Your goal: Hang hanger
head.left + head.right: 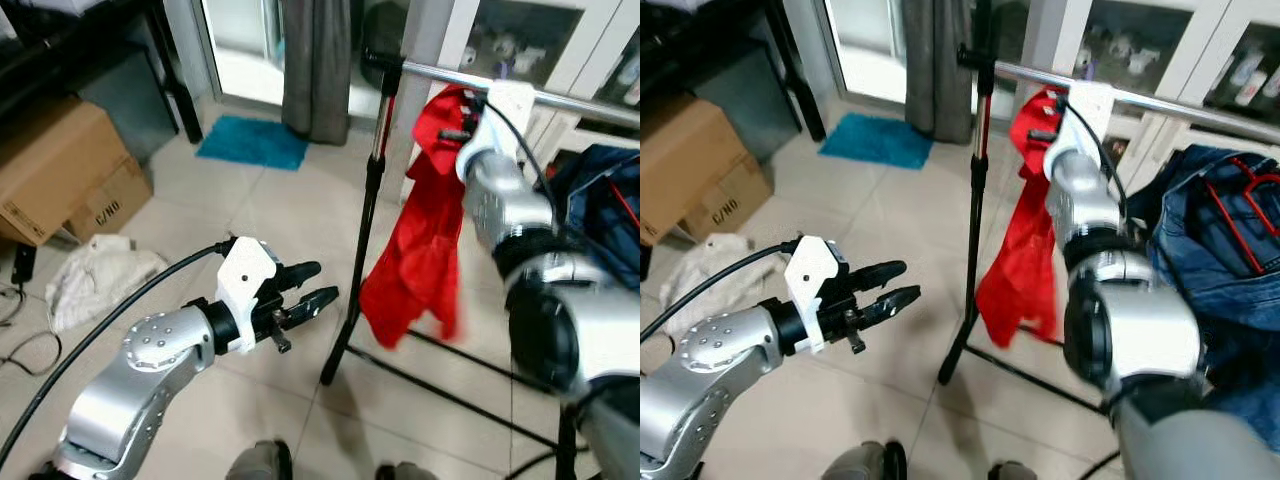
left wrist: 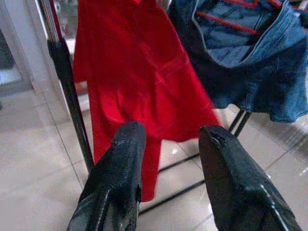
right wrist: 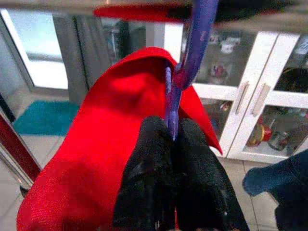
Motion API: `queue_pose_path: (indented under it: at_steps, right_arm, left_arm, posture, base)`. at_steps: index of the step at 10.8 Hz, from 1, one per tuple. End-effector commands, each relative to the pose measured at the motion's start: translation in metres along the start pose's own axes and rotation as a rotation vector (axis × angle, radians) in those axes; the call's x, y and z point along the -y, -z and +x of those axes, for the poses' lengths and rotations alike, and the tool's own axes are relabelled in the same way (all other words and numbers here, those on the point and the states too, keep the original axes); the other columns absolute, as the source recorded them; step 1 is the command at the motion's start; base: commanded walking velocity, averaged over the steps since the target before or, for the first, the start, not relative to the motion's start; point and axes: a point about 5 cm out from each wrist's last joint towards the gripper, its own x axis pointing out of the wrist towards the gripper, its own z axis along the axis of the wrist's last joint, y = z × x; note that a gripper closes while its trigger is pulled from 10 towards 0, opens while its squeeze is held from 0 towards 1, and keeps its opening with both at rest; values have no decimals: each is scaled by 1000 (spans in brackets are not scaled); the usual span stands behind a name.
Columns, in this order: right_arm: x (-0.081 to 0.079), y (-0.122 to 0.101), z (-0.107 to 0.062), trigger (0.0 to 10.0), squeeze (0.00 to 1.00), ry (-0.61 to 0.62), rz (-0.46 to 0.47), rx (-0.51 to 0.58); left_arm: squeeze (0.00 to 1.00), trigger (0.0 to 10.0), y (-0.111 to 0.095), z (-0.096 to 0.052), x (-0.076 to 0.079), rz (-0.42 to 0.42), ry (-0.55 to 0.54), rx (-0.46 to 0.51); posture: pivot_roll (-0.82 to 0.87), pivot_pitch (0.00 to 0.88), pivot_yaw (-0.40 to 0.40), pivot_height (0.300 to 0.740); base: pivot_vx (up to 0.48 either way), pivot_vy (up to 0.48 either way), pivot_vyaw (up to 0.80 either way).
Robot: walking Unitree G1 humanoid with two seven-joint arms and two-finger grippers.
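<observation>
the only lettering that can be read sits on the smaller cardboard box (image 1: 108,200) on the floor at the robot's left: short black print on its front face, "c/no" as far as it can be made out (the right eye view gives much the same reading). the items behind the cabinet's glass doors are too blurred to read.

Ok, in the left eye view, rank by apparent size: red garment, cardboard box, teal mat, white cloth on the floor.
1. red garment
2. cardboard box, cut off by the frame, so unsure against the garment
3. white cloth
4. teal mat, farther away
</observation>
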Motion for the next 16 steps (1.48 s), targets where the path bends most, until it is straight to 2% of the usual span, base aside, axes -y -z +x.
queue_pose_path:
  at_steps: [1, 4, 6, 7, 8, 9, 11, 12, 13, 14, 15, 16]
  right_arm:
    - [-2, -13, 2, 10000, 0, 3, -14, -3]
    - [-6, -14, 2, 10000, 0, -15, -7, -81]
    - [-4, 6, 0, 10000, 0, -43, 46, -152]
    - [-3, 11, 0, 10000, 259, -43, 57, -162]
    - [-1, 15, -1, 10000, 729, -42, 60, -169]
    - [2, 15, -1, 10000, 1000, -52, 72, -153]
    - [13, 7, 0, 10000, 1000, -69, 90, -72]
    - [19, -4, -4, 10000, 1000, -124, 43, 41]
    - [29, -8, -19, 10000, 1000, -174, 39, 149]
    - [39, -5, -38, 10000, 1000, -217, 83, 204]
    - [43, -2, -58, 10000, 1000, -276, 88, 246]
    - [49, 8, -92, 10000, 1000, -315, 119, 258]
  left_arm:
    - [0, 10000, -2, -3, 1, 6, 7, -5]
    - [0, 10000, 0, -9, 2, -1, 4, -30]
    - [0, 10000, 1, -7, 0, -4, -7, -31]
    - [0, 10000, 0, -6, -1, -5, -10, -28]
    - [0, 10000, 0, -3, -2, -7, -10, -24]
    - [0, 10000, 1, 1, -2, -11, -7, -18]
    - [31, 10000, 2, 7, -6, -30, -30, -1]
    - [1000, 10000, 3, 10, -14, -3, -113, 17]
    - [1000, 10000, 1, 12, -23, -32, -192, 89]
    - [1000, 10000, 2, 14, -26, -47, -233, 102]
    - [1000, 10000, 3, 15, -28, -56, -268, 136]
    - [1000, 10000, 14, 13, -34, -95, -385, 102]
  posture:
    - [157, 206, 4, 740]
    - [164, 220, -7, 740]
    - [161, 209, 0, 740]
    - [154, 205, 7, 740]
    - [147, 197, 16, 740]
    - [134, 181, 34, 740]
    - [112, 143, 56, 740]
    - [100, 104, 69, 740]
    - [86, 68, 83, 740]
    - [74, 43, 96, 740]
    - [67, 22, 109, 740]
    - [36, 0, 132, 740]
  base:
    - [0, 0, 0]
    - [0, 0, 0]
    - [0, 0, 0]
    - [0, 0, 0]
    - [0, 0, 0]
    - [0, 0, 0]
    - [0, 0, 0]
    - [0, 0, 0]
    - [0, 0, 0]
    - [0, 0, 0]
    - [0, 0, 0]
    - [0, 0, 0]
